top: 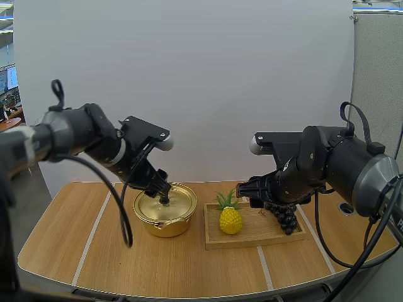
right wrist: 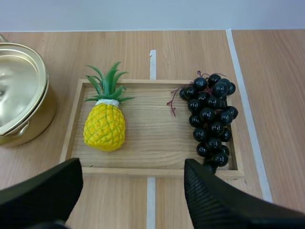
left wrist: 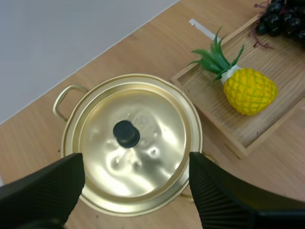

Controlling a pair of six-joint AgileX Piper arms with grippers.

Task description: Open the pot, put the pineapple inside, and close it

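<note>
Hovering above one desk [top: 56, 251], the left fingers [left wrist: 47, 191] stood spread wide over the single gold pot [top: 165, 223], its lid [left wrist: 152, 124] on, while the right fingers [right wrist: 43, 195] hung open over the one wooden tray [right wrist: 143, 170] at the pot's three o'clock. One grape bunch [right wrist: 209, 119] and one pineapple [right wrist: 105, 126] lay there, apart, the pineapple at nine o'clock. The lid looked thin, light and slick; its one small black knob [left wrist: 126, 133] seemed the surest hold.
</note>
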